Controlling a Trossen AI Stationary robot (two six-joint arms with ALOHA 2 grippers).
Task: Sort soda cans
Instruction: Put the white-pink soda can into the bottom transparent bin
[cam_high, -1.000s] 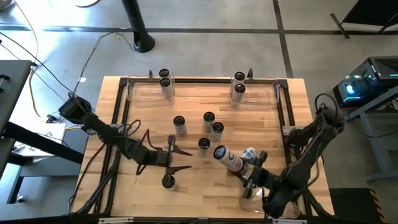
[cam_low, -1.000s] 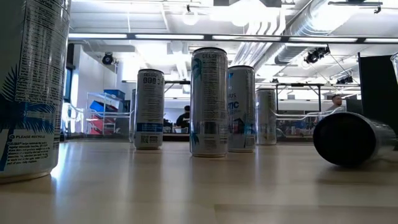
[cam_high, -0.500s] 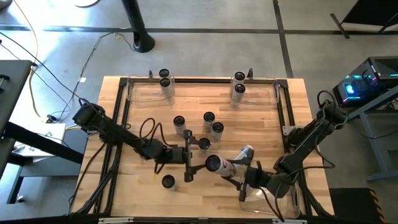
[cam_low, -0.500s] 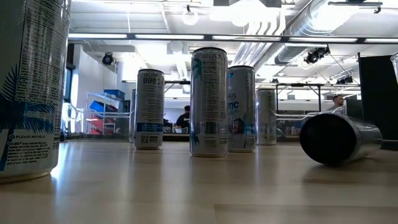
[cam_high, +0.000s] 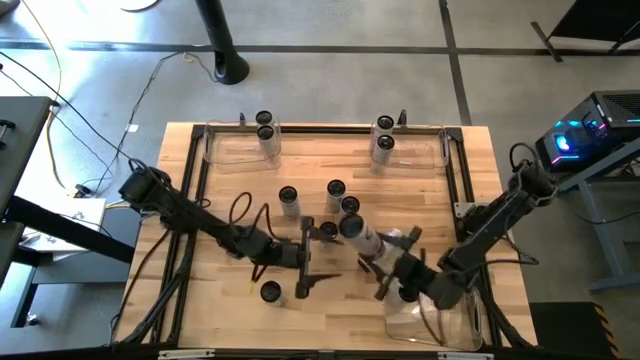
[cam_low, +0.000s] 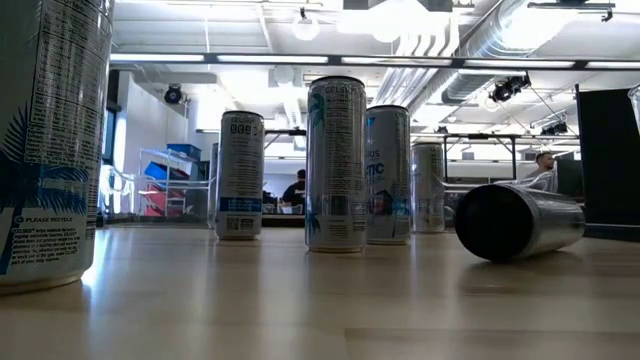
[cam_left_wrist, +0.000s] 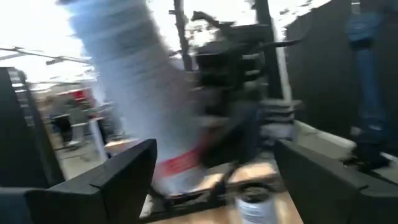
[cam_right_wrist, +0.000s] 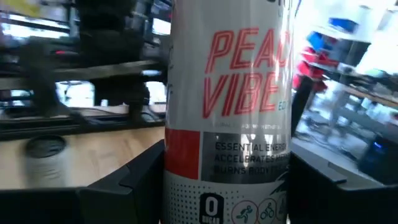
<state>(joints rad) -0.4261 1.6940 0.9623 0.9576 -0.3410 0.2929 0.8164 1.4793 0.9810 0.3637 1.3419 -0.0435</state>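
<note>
**Operator:** Right gripper (cam_high: 385, 268) status?

**Technician:** Its two fingers are clamped on a soda can (cam_high: 362, 236) with red lettering. The can is tipped on its side, dark top pointing toward the tabletop centre; its body (cam_low: 520, 222) is lifted well above the wood. In the right wrist view the can (cam_right_wrist: 227, 106) fills the gap between both fingers (cam_right_wrist: 124, 186), held around the mid-body.

**Operator:** Left gripper (cam_high: 303, 262)?

**Technician:** Jaws spread wide, nothing between them. It sits just beside the tipped can, facing it. One upright can (cam_high: 270, 291) stands near it toward the front edge.

**Operator:** Remaining cans?

**Technician:** Going away from the grippers: four upright cans (cam_high: 335, 189) grouped mid-tabletop, then two cans in the left clear bin (cam_high: 228, 150) and two in the right clear bin (cam_high: 412, 153) at the far edge.

**Operator:** Handling notes?

**Technician:** Judged from appearance: thin-walled metal, rigid while sealed but dentable under excess squeeze. The painted wall is smooth and likely slippery. Weight cannot be told; treat as full. Take hold across the straight mid-body, not the tapered rim. A tall, narrow can tips easily, so set it down square on its base. A can on its side may roll if let go.

**Operator:** Risk?

**Technician:** Nearby upright cans stand close enough to be knocked.
</note>
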